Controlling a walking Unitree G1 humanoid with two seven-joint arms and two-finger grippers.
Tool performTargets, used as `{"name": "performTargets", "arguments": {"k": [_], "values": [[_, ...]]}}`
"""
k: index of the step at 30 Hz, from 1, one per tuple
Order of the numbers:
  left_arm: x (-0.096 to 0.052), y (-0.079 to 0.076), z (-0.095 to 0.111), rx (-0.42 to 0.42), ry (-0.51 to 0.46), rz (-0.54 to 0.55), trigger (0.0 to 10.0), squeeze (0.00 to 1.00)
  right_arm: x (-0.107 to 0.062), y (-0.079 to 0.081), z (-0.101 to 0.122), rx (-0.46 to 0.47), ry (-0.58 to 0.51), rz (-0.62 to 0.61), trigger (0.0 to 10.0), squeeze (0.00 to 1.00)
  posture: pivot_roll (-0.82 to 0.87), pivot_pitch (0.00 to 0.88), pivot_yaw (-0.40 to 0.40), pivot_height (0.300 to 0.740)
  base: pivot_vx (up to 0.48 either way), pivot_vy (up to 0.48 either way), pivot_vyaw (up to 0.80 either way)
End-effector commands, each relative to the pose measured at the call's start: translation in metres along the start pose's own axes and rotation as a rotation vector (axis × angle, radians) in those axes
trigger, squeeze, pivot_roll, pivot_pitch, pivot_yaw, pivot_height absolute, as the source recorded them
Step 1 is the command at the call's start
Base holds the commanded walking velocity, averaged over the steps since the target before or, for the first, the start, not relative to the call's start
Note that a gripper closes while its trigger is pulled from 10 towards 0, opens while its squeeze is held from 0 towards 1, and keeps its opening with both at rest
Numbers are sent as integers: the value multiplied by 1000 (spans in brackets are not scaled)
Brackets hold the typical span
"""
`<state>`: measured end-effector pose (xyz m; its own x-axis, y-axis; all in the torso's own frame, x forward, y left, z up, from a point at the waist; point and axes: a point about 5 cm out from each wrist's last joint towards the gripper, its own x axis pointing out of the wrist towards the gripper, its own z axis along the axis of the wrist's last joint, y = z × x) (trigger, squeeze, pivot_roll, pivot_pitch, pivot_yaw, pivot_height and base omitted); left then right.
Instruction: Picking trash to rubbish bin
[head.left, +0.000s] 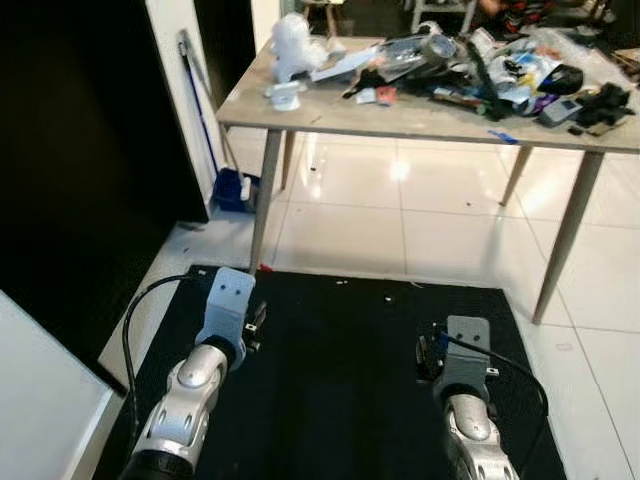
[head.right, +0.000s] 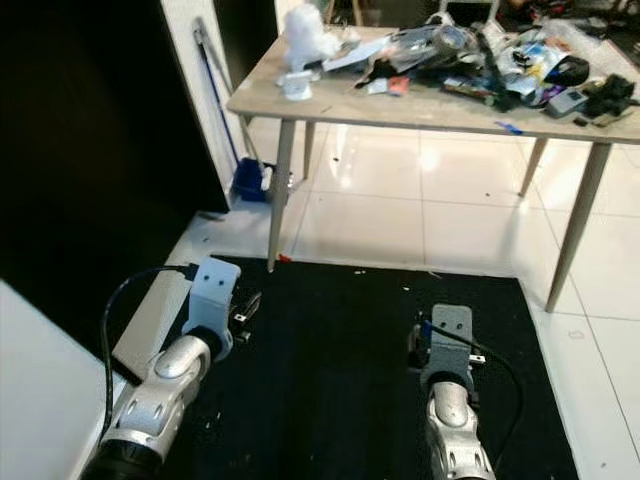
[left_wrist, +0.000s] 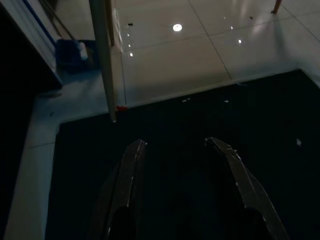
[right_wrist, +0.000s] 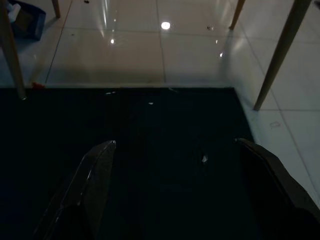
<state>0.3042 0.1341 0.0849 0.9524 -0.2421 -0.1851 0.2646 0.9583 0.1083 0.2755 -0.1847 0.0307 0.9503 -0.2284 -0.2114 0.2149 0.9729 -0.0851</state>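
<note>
Nearest to us in the head views, our two silver arms reach forward low over a black mat. Our left gripper hangs above the mat's left side and our right gripper above its right side; from the head cameras we cannot tell how the fingers stand. Beyond the mat's far edge lies glossy white tile floor, and on it stands a pale wooden table with slanted legs. Its top is heaped with trash: crumpled white paper at the left end, then clear plastic wrappers, dark items and coloured packets spreading to the right. A blue dustpan sits on the floor left of the table, by a white wall, with a long handle leaning above it. At the near left is a white surface.

Through the left wrist view, our left gripper's fingers stand moderately apart with nothing between them, over the mat near a table leg; a small red scrap lies at the mat's edge by that leg.

Through the right wrist view, our right gripper's fingers are spread wide and empty, with small white specks scattered on the mat ahead.
</note>
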Motion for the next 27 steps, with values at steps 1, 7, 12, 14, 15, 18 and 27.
{"name": "performTargets", "arguments": {"k": [1, 7, 12, 14, 15, 18, 27], "values": [[-2, 6, -4, -2, 18, 17, 10000, 0, -2, 4, -3, 9, 15, 8, 10000, 0, -18, 134, 59, 740, 322, 0, 0], [-2, 5, -4, -4, 17, 15, 10000, 0, -2, 3, -3, 10, 20, 3, 10000, 0, -23, 139, 56, 740, 328, 0, -318], [-1, 3, -4, -1, 17, 9, 10000, 0, -2, 3, -2, 7, 11, 5, 10000, 0, -30, 142, 56, 740, 328, 0, -81], [-1, 3, -4, -1, 17, 8, 10000, 0, -2, 3, -2, 7, 11, 4, 10000, 0, -30, 142, 56, 740, 328, 0, 0], [-1, 2, -4, -1, 17, 7, 10000, 0, -2, 2, -2, 6, 11, 4, 10000, 0, -30, 142, 56, 740, 330, 0, 0], [-1, 2, -4, -1, 17, 6, 10000, 0, -2, 2, -1, 5, 11, 4, 10000, 0, -31, 143, 53, 740, 329, 0, 0], [-1, 1, -4, -5, 17, 7, 10000, 0, -2, 2, -1, 3, 13, 6, 10000, 0, -35, 142, 49, 740, 330, 0, 0]]}}
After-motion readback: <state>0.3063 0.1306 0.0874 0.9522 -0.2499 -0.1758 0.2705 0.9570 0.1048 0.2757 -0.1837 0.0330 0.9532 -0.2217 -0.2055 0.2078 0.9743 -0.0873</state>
